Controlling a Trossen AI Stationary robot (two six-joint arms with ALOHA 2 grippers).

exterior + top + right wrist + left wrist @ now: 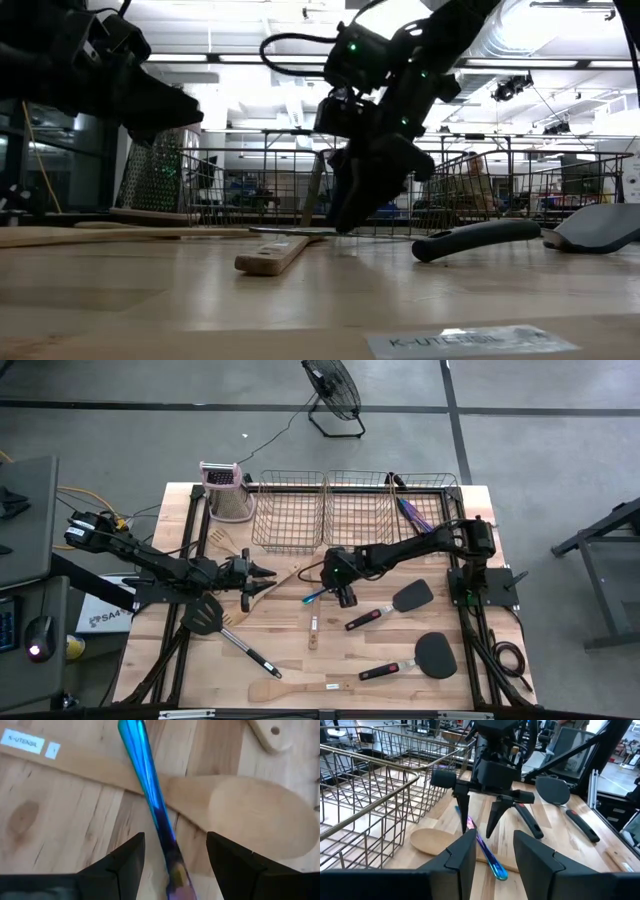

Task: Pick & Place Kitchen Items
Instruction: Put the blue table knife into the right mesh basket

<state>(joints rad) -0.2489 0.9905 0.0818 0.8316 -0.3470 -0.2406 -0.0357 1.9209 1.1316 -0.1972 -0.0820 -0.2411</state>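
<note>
A slim iridescent blue-purple utensil (pixel 150 795) lies on the table, crossing the neck of a light wooden spoon (pixel 250 815). My right gripper (pixel 175 845) is open and points steeply down over it. One finger stands on each side of the utensil's shaft, and neither touches it. The left wrist view shows these fingers (pixel 465 815) straddling the utensil (pixel 487 855) just above the wood. My left gripper (pixel 268 572) hovers level left of the wooden spoon (pixel 275 585), open and with nothing between its fingers.
Three wire baskets (pixel 290 510) (pixel 365 510) stand at the far edge, with a box grater (pixel 225 490) to their left. Black spatulas (pixel 400 600) (pixel 425 655) (pixel 210 615) lie to the right and left. A wooden spatula (pixel 300 688) rests near the front edge.
</note>
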